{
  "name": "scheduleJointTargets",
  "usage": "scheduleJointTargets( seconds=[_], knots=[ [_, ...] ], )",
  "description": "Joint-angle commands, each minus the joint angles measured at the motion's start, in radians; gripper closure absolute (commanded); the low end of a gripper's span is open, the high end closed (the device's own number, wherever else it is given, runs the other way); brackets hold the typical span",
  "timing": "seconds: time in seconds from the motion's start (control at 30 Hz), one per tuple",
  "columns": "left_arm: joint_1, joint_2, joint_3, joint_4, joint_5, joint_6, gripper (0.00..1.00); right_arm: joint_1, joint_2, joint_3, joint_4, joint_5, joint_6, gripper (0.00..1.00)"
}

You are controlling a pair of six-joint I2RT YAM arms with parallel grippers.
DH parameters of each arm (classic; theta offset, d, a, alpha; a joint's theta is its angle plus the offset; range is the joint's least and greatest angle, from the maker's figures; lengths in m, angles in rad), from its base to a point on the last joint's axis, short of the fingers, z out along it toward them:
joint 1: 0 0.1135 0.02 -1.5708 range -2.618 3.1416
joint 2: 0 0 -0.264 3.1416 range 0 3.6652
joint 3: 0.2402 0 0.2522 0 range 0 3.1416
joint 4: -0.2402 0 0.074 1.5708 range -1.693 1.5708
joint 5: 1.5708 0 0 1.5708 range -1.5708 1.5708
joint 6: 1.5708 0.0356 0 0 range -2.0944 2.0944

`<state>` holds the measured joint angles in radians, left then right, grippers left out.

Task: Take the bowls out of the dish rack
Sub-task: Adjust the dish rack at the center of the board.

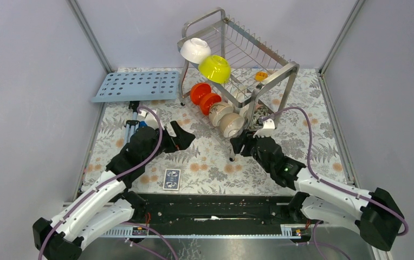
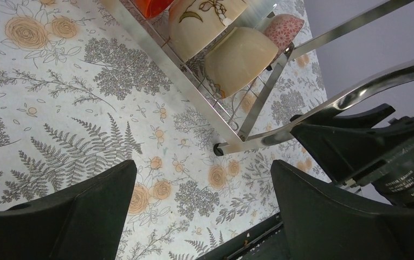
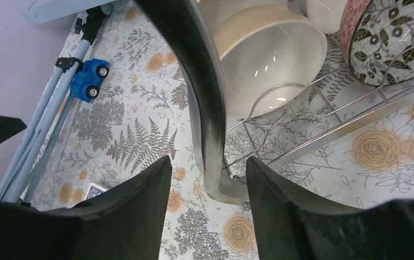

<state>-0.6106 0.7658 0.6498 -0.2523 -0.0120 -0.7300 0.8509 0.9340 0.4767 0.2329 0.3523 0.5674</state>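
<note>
The flowered worktop (image 1: 205, 162) carries the dish rack (image 1: 280, 73) at its far middle, with a light-blue perforated tray (image 1: 137, 85) lying just to the rack's left. My right end effector (image 3: 207, 162) is at the rack's near corner post, its fingers partly open on either side of the steel tube with a gap showing, so it grips nothing. My left end effector (image 1: 183, 135) hangs over bare cloth left of the rack, spread fully and empty. The bowls are all in the rack. A white bowl (image 1: 195, 50) and a yellow-green bowl (image 1: 215, 68) sit on the upper tier. Below are the orange-red bowls (image 1: 200, 92), the beige bowls (image 1: 231, 124) on edge, and a dark patterned bowl (image 3: 389, 38) beside them. A playing card (image 1: 172, 179) lies near my bases.
</note>
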Motion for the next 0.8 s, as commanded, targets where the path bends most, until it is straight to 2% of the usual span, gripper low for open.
scheduleJointTargets(
  seconds=[0.0,0.2,0.47,0.63,0.77],
  knots=[
    [-0.003,-0.034,-0.005,-0.013,-0.019,0.009,0.01,0.003,0.038,0.041,0.126,0.046,0.052,0.44],
    [-0.003,-0.040,-0.010,-0.019,-0.022,0.011,0.01,-0.013,0.013,0.012,0.109,0.073,0.059,0.64],
    [-0.003,-0.001,0.004,-0.001,0.002,0.014,0.01,-0.029,-0.075,-0.017,0.023,0.084,0.043,1.00],
    [-0.003,0.023,0.022,0.001,0.007,0.037,0.01,-0.030,-0.176,-0.018,-0.102,0.108,0.004,1.00],
    [-0.003,0.056,0.042,0.022,0.074,0.059,0.01,-0.030,-0.271,-0.009,-0.254,0.150,-0.023,1.00]
  ],
)
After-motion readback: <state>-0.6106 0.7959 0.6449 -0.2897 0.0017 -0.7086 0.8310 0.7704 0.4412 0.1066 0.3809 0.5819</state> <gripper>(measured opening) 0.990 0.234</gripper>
